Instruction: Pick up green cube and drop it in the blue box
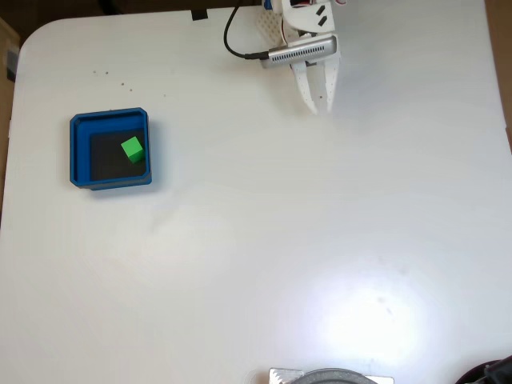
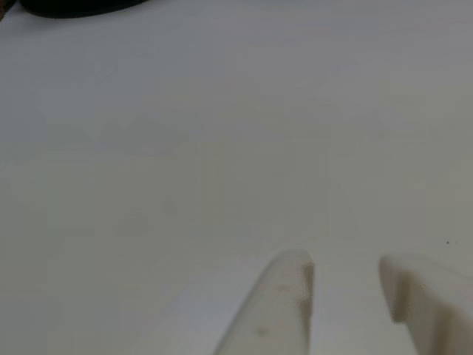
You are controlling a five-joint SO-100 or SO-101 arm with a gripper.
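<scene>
Along the bottom edge of the fixed view, nearest the camera, a grey rounded object on a pale base [image 1: 330, 376] juts into the picture, with a dark shape [image 1: 490, 374] at the right corner; beyond them spreads the white table [image 1: 264, 256], bare over most of its width and marked by a bright glare patch; farther up, at the left, sits the blue box [image 1: 110, 149], square and shallow, with thick walls and a dark floor; the green cube [image 1: 133, 150] lies inside it, on that floor, close to the box's right wall as this view shows it; a few tiny dark specks [image 1: 122, 83] dot the table above the box; at the far edge, well apart from the box, hangs the white gripper [image 1: 317, 106], its fingers pointing down the picture, slightly parted and holding nothing; a silver bar-shaped camera [image 1: 302, 53] crosses its wrist, and a black cable [image 1: 232, 40] loops off to the left; in the other view, the two pale fingertips [image 2: 284, 296] show a plain gap between them above bare white table, with a dark blurred shape [image 2: 74, 6] at the upper left corner.
</scene>
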